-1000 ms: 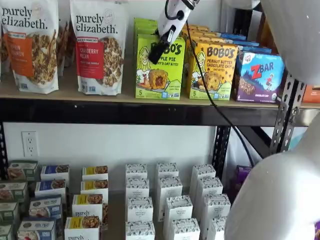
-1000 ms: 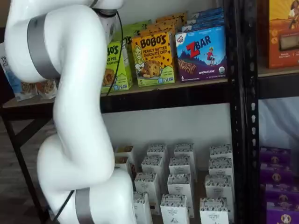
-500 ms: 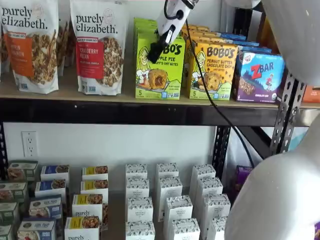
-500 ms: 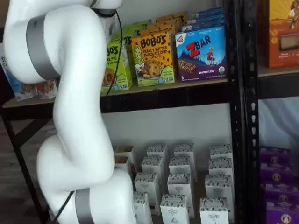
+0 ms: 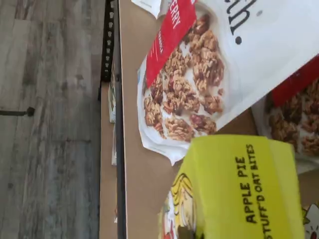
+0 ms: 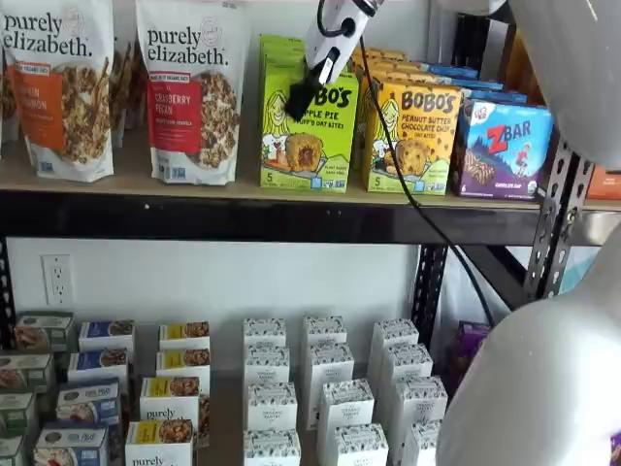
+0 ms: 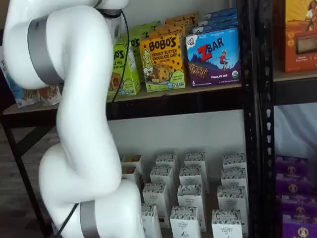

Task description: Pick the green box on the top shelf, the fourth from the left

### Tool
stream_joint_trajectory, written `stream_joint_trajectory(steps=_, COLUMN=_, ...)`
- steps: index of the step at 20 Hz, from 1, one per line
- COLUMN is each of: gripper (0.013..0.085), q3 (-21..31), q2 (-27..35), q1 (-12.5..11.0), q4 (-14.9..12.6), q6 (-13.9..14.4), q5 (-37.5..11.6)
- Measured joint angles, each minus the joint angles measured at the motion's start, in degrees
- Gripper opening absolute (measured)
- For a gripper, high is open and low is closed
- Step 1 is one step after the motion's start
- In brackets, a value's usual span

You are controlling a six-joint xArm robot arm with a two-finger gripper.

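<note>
I see the green box (image 6: 309, 131) is thin card, smooth, with a soft shine on its print. The top shelf (image 6: 243, 186) is a matt tan board that looks like wood, and its front rail (image 6: 223, 220) is black metal, smooth and dull. The granola bags (image 6: 189, 92) are slick white plastic, a bit crinkled. My arm (image 7: 74, 99) is glossy white plastic with a grey band. The small white cartons (image 6: 325, 388) look like matt paper card. In the wrist view, the floor (image 5: 50, 124) is grey wood planks with rough grain.

The white arm (image 7: 74, 124) is reaching up, its gripper (image 6: 299, 100) pointing down-left, one black finger showing, side-on.
</note>
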Motion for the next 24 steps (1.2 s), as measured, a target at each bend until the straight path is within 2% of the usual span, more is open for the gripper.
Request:
stream_joint_trajectory(steps=1, gripper=0.029, q3=0.03, q2=-0.04, q1=0.03, q4=-0.03, q6=0.04, q5=-0.02)
stream_joint_trajectory(steps=2, gripper=0.025, q3=0.07, q2=-0.08, q1=0.08, q4=-0.07, q6=0.09, q5=-0.06)
stream_joint_trajectory(steps=9, gripper=0.025, q3=-0.33, q2=-0.01, q1=0.55, q4=-1.28, q6=0.78, q5=0.49)
stream_joint_trajectory(steps=18, gripper=0.025, q3=-2.88, q2=0.32, q1=1.03, q4=-2.52, q6=2.11, q5=5.13)
stream_joint_trajectory(steps=24, gripper=0.025, q3=-4.99, q2=0.07, q1=1.74, q4=-4.88, q6=3.71, q5=8.48)
